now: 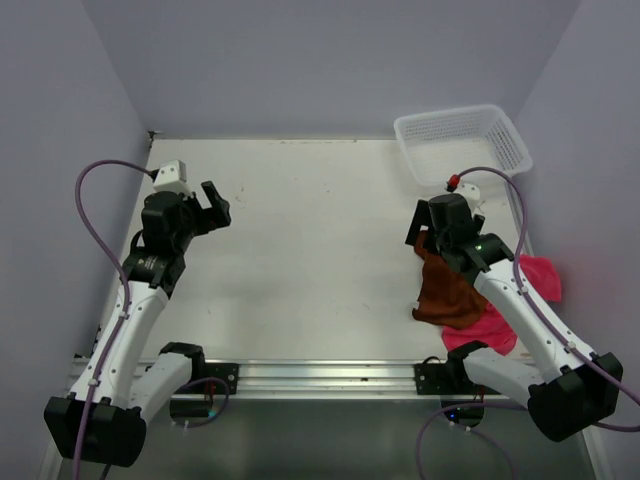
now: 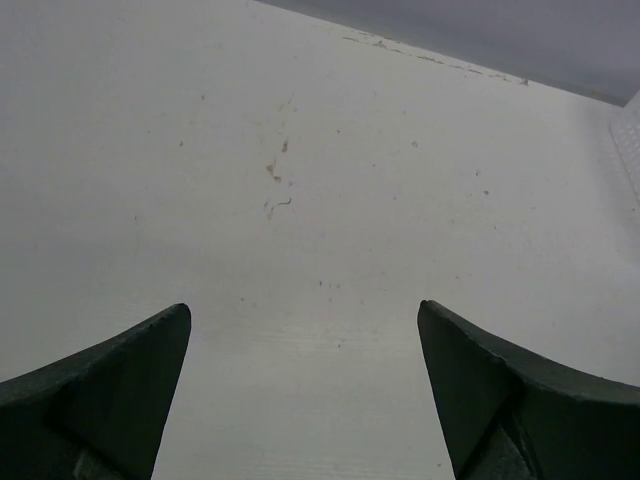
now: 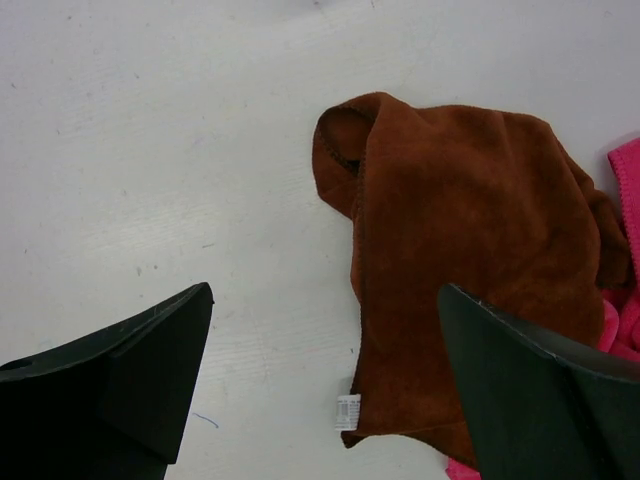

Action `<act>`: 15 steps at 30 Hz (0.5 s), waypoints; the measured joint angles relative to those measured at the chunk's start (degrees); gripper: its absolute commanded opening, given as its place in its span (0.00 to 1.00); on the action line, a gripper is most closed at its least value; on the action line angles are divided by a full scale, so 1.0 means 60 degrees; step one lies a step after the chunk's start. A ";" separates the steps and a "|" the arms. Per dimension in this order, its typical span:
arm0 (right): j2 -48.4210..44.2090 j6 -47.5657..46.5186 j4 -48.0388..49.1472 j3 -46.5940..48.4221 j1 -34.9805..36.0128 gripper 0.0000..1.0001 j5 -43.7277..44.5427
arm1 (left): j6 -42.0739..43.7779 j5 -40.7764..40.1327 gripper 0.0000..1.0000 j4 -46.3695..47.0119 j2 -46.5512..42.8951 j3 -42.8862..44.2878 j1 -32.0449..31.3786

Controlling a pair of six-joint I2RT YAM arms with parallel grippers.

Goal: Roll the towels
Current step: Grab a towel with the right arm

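The left claw (image 1: 213, 207) hangs spread wide over the worktop (image 1: 320, 250), holding nothing, well apart from both towels. These lie bunched at the right side. The brown towel (image 3: 450, 250) is just below the right claw (image 1: 424, 226), also spread and holding nothing. Its length runs roughly far to near. The pink towel (image 1: 540, 272) lies partly under it, further right. I judge the right arm much nearer.

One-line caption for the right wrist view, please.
Open right end effector hovers above the crumpled rust-brown towel, which partly overlaps the pink towel on the white table.
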 measured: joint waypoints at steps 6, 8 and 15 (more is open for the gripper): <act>-0.0295 -0.0062 0.0211 -0.0171 0.0000 0.99 -0.0036 | 0.0000 -0.0007 1.00 0.0000 -0.0004 0.0000 0.0102; -0.0576 -0.0102 0.0280 -0.0321 0.0000 0.99 0.0000 | 0.0000 -0.0033 1.00 -0.0011 -0.0004 0.0000 0.0113; -0.1096 -0.0357 0.0415 -0.0576 0.0000 0.76 0.0066 | -0.0004 -0.0135 0.92 -0.0022 -0.0113 0.0000 0.0131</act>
